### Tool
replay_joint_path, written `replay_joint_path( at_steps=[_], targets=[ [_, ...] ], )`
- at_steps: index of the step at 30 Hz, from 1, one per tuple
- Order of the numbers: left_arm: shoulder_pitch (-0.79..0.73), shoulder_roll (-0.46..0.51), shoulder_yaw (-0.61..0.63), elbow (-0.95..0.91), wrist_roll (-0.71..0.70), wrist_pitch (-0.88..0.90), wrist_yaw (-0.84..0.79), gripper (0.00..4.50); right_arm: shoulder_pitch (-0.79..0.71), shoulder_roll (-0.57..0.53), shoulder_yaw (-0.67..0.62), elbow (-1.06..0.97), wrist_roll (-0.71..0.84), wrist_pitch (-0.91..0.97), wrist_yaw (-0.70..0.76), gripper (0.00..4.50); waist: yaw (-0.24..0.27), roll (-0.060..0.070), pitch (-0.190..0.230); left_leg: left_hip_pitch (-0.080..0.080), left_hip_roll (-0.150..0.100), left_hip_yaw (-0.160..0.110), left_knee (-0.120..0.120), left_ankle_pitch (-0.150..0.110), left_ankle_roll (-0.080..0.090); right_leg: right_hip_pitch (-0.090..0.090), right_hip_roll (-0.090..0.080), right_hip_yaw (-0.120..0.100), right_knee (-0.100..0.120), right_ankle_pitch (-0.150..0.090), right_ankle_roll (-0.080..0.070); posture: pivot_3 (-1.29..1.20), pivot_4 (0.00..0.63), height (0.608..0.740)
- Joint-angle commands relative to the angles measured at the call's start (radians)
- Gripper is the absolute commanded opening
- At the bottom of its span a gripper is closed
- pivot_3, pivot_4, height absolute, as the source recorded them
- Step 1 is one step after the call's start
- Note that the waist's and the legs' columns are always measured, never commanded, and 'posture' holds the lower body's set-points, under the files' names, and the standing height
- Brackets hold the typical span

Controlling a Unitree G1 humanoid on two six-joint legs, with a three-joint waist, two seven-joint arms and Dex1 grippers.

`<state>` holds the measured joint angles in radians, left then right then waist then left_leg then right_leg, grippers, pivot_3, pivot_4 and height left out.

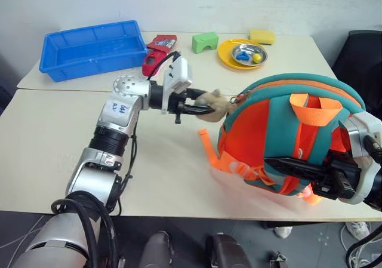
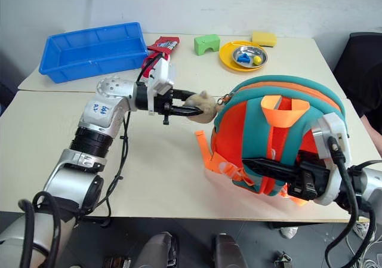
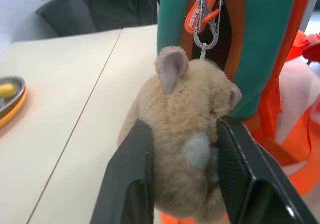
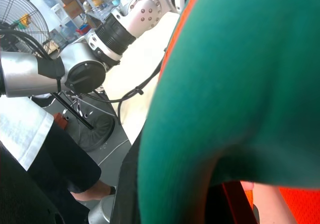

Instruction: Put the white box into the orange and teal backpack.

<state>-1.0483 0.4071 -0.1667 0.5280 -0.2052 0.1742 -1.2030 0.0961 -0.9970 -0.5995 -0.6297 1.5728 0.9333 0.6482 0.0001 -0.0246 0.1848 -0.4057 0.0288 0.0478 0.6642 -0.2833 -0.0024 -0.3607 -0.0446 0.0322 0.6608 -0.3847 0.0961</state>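
We have our left gripper [image 3: 182, 149] pinching the beige plush toy [image 1: 210, 105] that hangs by a clip from the backpack [image 1: 280, 136]. Our right gripper [image 1: 298, 169] is pressed together on the lower part of the backpack, near its orange straps, and holds it up on the table [image 1: 54, 136].

We think the risk is here: the toy is soft and hangs on a small clip [image 3: 204, 19], so if we pull it, the toy may slip from the fingers or the bag may tip, and the opening will not widen.

The white box we cannot find, so we cannot say where it lies relative to either gripper.
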Motion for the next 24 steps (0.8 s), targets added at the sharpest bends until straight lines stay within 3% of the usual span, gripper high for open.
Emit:
replay_joint_path(
  at_steps=[1,10,13,14,18,24],
  targets=[
    [0.03,0.038,-0.046,0.06,0.113,-0.111,0.034,0.91,0.031,0.015,-0.059,-0.037,-0.025,-0.033,0.024,0.0,0.0,0.0,0.0,0.0,0.0,0.0,0.0,0.0,0.0,0.0,0.0,0.0,0.0,0.0,0.0,0.0,0.15,0.74],
    [0.226,-0.054,-0.187,0.041,0.272,-0.308,0.137,0.91,0.075,0.099,-0.04,-0.042,-0.247,-0.135,-0.022,0.0,0.003,0.0,0.0,0.0,0.0,0.0,0.0,-0.002,0.003,0.001,-0.001,0.0,0.0,0.0,0.0,0.0,0.15,0.74],
    [0.247,-0.07,-0.181,-0.003,0.24,-0.261,0.119,0.91,0.09,0.106,-0.039,-0.031,-0.33,-0.158,-0.005,0.0,0.006,0.001,-0.001,0.002,0.0,0.0,0.0,-0.002,0.004,0.002,-0.001,0.0,0.0,0.0,0.0,0.0,0.15,0.74],
    [0.243,-0.069,-0.158,-0.019,0.209,-0.214,0.109,0.9,0.105,0.101,-0.043,-0.022,-0.362,-0.161,0.004,0.31,0.007,0.001,-0.001,0.003,-0.001,0.0,0.0,-0.002,0.004,0.003,-0.001,0.0,0.0,0.0,0.0,0.0,0.15,0.74],
    [0.237,-0.018,-0.059,-0.065,0.097,-0.04,0.052,2.17,0.223,0.087,-0.134,0.019,-0.431,-0.156,0.114,1.62,0.011,0.001,-0.001,0.002,-0.001,0.0,0.0,-0.002,0.004,0.002,-0.001,0.0,0.0,0.0,0.0,0.0,0.15,0.74],
    [0.248,0.156,0.095,-0.168,-0.125,0.223,-0.137,4.13,0.422,0.02,-0.427,0.253,-0.561,-0.167,0.387,3.67,-0.004,0.001,-0.001,0.002,0.0,0.0,-0.002,-0.002,0.004,0.001,0.0,0.0,-0.001,0.0,0.0,0.0,0.15,0.74]
  ],
)
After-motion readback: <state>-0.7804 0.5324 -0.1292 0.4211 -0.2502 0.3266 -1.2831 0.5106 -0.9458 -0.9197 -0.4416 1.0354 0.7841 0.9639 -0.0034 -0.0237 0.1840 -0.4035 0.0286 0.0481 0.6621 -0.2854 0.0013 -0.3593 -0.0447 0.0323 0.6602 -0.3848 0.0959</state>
